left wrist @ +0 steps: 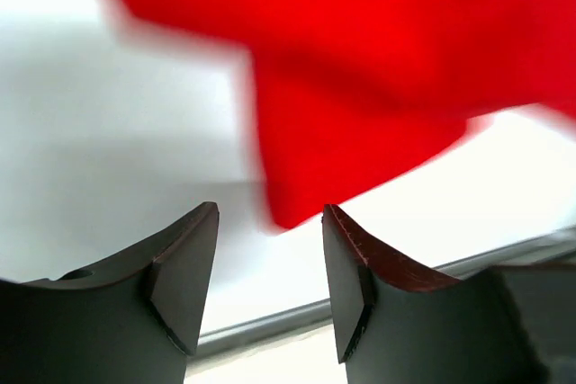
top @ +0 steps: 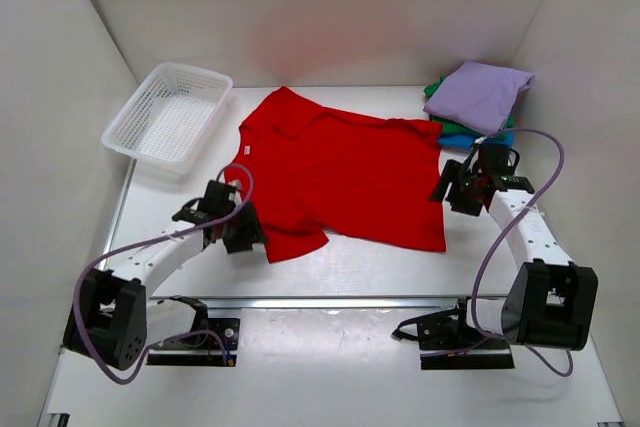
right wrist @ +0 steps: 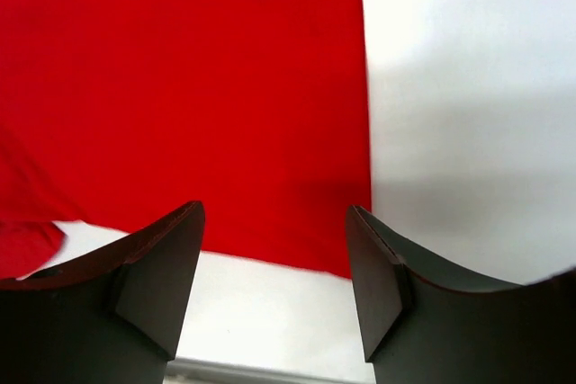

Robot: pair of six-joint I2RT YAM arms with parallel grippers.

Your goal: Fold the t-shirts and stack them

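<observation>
Red t-shirt is lying spread flat on the bench. Left gripper is hovering open, empty, by its near sleeve. Right gripper is hovering open, empty, over the hem corner, likely lining up a two-handed fold.

A white plastic mesh basket is sitting upright, slightly angled, at the far-left corner of the white table.

White arm links, black joint housings, lilac cables, dark wedge-shaped fingers
</observation>
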